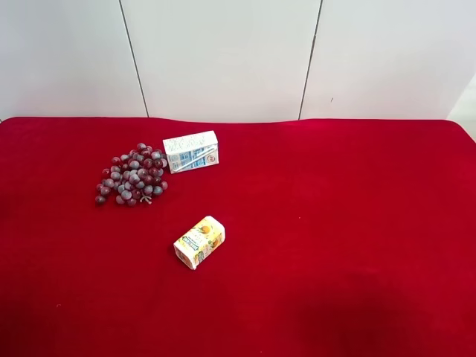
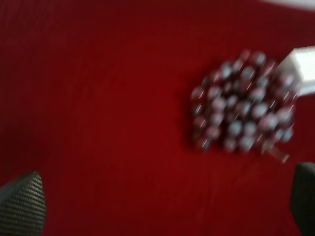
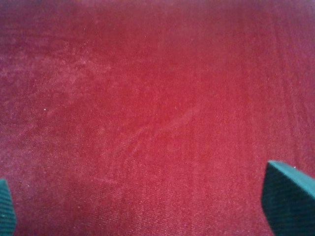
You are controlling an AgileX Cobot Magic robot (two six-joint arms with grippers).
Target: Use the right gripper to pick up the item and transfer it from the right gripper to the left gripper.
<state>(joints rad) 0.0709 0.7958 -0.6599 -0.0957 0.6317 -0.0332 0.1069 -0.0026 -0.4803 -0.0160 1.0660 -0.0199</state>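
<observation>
The bunch of artificial grapes (image 1: 132,175), dark red and frosted grey-purple, lies on the red cloth at the exterior high view's left. It also shows blurred in the left wrist view (image 2: 243,105). Neither arm appears in the exterior high view. The right gripper (image 3: 155,206) is open, its two fingertips (image 3: 288,194) wide apart over bare red cloth, with nothing between them. The left gripper (image 2: 162,209) is open too, its fingertips (image 2: 22,204) wide apart, with the grapes some way ahead of it and nothing held.
A white-blue carton (image 1: 191,151) lies beside the grapes, touching or nearly touching them; its corner shows in the left wrist view (image 2: 301,64). A yellow juice carton (image 1: 199,242) lies nearer the front. The red cloth (image 1: 342,223) covers the table; a white panelled wall stands behind.
</observation>
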